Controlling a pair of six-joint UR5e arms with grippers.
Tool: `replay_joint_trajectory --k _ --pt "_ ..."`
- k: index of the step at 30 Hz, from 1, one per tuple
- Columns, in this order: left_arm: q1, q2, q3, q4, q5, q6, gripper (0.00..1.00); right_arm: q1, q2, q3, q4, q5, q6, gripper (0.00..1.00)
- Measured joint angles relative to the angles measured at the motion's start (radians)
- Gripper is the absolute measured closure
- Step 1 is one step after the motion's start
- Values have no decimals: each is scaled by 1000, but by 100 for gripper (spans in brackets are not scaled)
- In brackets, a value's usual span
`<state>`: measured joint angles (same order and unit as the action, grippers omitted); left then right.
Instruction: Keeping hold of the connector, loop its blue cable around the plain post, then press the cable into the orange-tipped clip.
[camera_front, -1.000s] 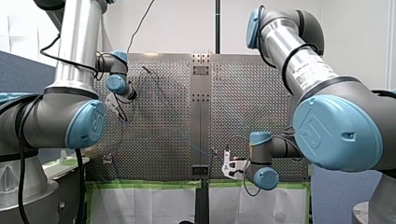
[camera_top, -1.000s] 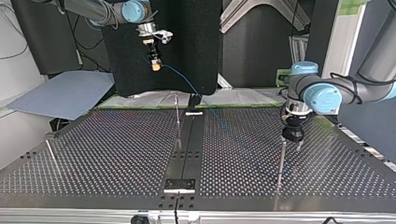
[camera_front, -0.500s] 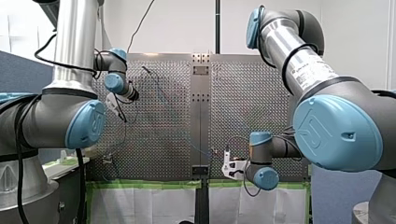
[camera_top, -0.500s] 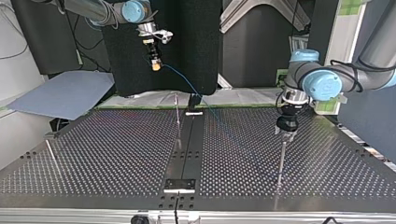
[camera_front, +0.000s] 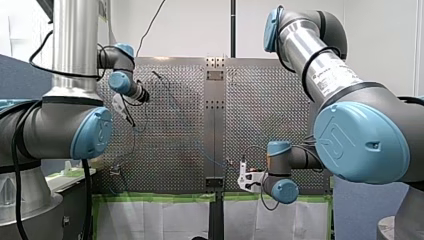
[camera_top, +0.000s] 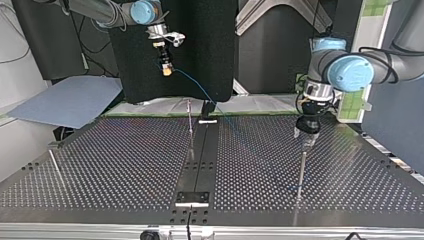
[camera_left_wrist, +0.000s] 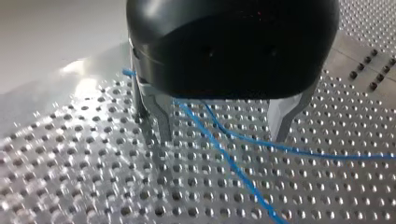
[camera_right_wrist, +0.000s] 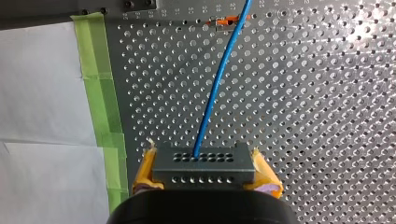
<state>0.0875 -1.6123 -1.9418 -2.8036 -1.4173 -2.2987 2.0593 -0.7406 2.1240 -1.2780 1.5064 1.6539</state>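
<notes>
Beside my right gripper (camera_right_wrist: 204, 171), clamped on the connector (camera_right_wrist: 203, 164), green tape (camera_right_wrist: 100, 93) edges the open table (camera_right_wrist: 303, 116); my left gripper (camera_left_wrist: 222, 122) hangs spread.

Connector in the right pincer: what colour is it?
Dark grey, with rows of small holes. The connector shows best in the right wrist view.

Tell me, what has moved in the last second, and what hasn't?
My left gripper rose and shifted toward the top view's left, ending over the tip of a post. Its fingers are open, with the cable showing between them. Nothing was grasped or released. My right gripper stayed put, shut on the connector.
</notes>
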Motion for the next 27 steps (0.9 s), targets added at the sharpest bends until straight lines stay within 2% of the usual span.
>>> replay_joint_trajectory --k 5,11,17,27 --pt "0 57 -37 -14 -2 -1 0 0 0 0 0 0 0 100" --pt "1 112 -36 -60 -16 2 0 0 0 0 0 0 2 100" --pt "-1 172 15 -119 -35 41 0 0 0 -1 0 0 8 100" --pt "-6 274 117 -221 -130 142 0 -4 0 -4 2 -2 15 100"
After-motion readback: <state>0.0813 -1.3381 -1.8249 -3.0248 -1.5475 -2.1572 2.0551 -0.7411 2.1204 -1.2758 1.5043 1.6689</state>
